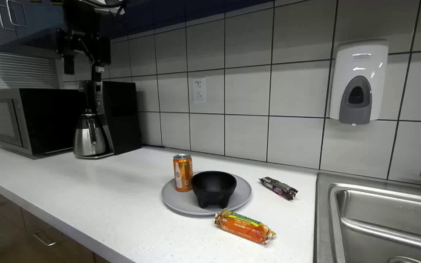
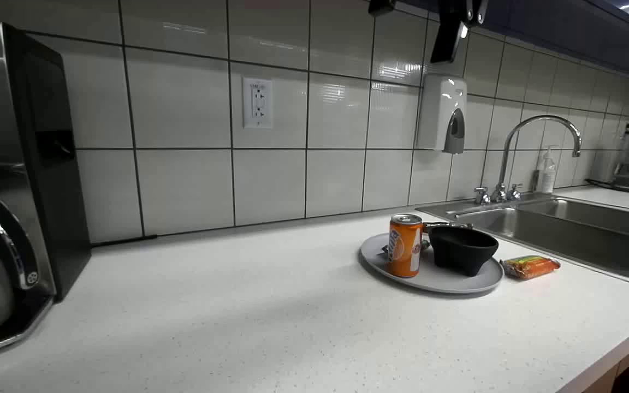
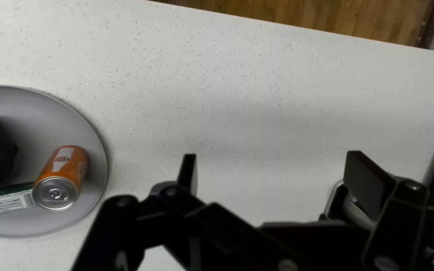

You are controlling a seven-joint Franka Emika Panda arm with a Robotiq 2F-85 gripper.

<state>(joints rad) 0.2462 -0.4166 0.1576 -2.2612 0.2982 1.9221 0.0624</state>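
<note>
With nothing gripped yet, the black jointed tool hangs wide, well apart from the orange cylindrical metal can.

Both exterior views faced the tiled wall across the counter, sharing the plate (an exterior view stood close to the coffee maker); the wrist view looked down from above.
</note>
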